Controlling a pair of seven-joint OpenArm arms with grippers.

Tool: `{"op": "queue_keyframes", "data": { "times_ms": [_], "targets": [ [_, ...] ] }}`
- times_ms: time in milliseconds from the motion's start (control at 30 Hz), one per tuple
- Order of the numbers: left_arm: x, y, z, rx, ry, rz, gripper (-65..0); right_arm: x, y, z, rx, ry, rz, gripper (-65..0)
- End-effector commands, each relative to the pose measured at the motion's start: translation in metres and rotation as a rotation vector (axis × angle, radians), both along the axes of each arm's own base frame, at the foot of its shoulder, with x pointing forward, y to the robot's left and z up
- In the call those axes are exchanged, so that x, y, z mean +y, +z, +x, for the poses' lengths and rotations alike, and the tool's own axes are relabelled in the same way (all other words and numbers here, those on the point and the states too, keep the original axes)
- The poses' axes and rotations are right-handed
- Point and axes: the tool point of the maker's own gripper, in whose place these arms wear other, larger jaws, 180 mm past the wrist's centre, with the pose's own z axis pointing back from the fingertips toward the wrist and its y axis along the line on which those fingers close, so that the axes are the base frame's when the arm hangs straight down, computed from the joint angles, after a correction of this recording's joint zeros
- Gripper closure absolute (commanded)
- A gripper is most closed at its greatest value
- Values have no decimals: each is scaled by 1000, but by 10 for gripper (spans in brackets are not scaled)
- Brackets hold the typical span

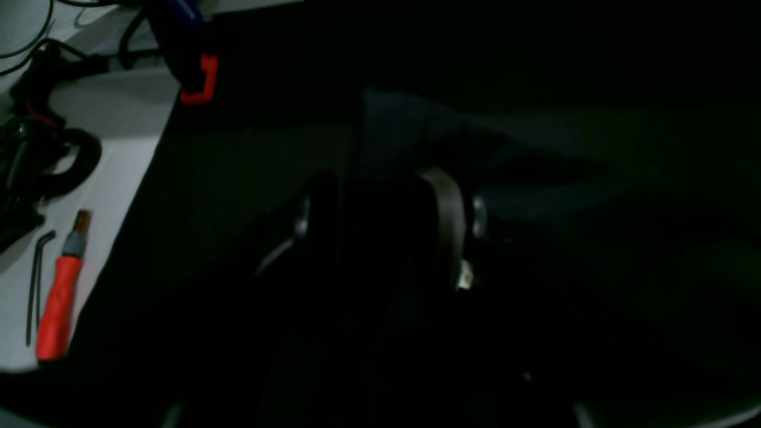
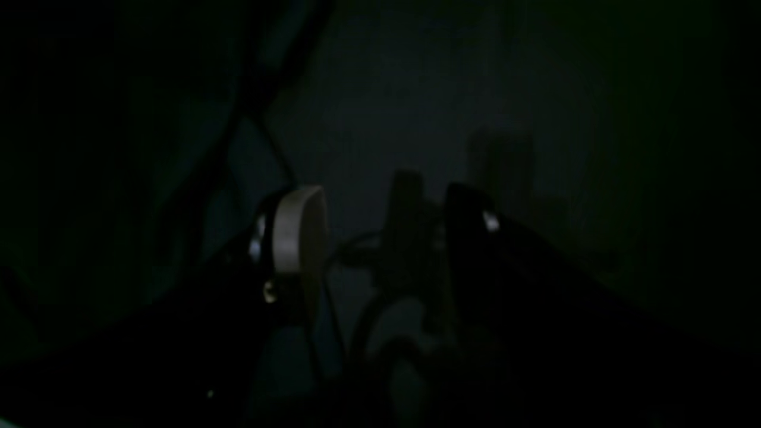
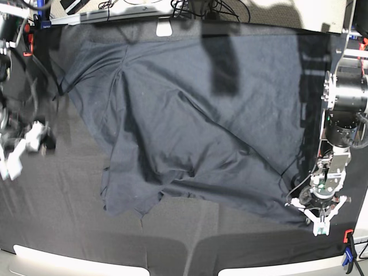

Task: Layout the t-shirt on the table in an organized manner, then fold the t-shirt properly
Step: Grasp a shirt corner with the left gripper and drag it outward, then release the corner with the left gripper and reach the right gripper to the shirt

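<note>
The dark navy t-shirt (image 3: 190, 126) lies spread and wrinkled across the black table (image 3: 57, 218), with one edge folded over near its lower left. My left gripper (image 3: 320, 224) hovers at the shirt's near right corner. In the left wrist view this gripper (image 1: 380, 196) has its jaws apart over dark cloth, and a bluish fold of the t-shirt (image 1: 416, 125) lies just beyond. My right gripper (image 3: 34, 138) is blurred over bare table, left of the shirt. In its wrist view the right gripper (image 2: 380, 208) stands open with nothing held, facing the t-shirt (image 2: 386, 89).
Off the table's pale edge lie a red-handled screwdriver (image 1: 59, 309), a hex key (image 1: 35, 285) and black cables (image 1: 41, 148). A red clamp (image 1: 199, 80) grips one table corner, and a blue and red clamp (image 3: 348, 253) grips the near right corner. More cables run along the far edge.
</note>
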Motion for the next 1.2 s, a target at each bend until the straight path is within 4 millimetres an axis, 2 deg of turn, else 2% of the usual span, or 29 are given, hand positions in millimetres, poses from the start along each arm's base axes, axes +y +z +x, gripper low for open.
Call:
{"op": "queue_keyframes", "data": {
  "times_ms": [0, 167, 367, 533, 633, 800, 900, 1033, 1167],
  "targets": [
    [8, 43, 19, -106, 9, 20, -209, 0, 23, 13, -76, 4, -2, -316],
    [14, 76, 26, -181, 7, 41, -231, 20, 27, 33, -119, 14, 6, -316],
    [23, 94, 28, -172, 28, 54, -255, 53, 14, 57, -106, 49, -10, -316],
    [49, 125, 24, -261, 193, 107, -255, 79, 3, 88, -65, 59, 73, -316],
    [59, 118, 19, -211, 256, 104, -255, 87, 9, 106, -76, 52, 119, -316],
    [60, 107, 16, -173, 261, 99, -255, 94, 35, 129, -123, 56, 150, -316],
    [60, 107, 16, -173, 261, 100, -265, 99, 38, 131, -115, 66, 152, -316],
    [60, 106, 16, -171, 256, 102, -350, 98, 36, 129, -105, 67, 149, -316],
    [65, 101, 13, -138, 268, 99, -357, 99, 35, 129, -105, 67, 150, -316]
  ]
}}
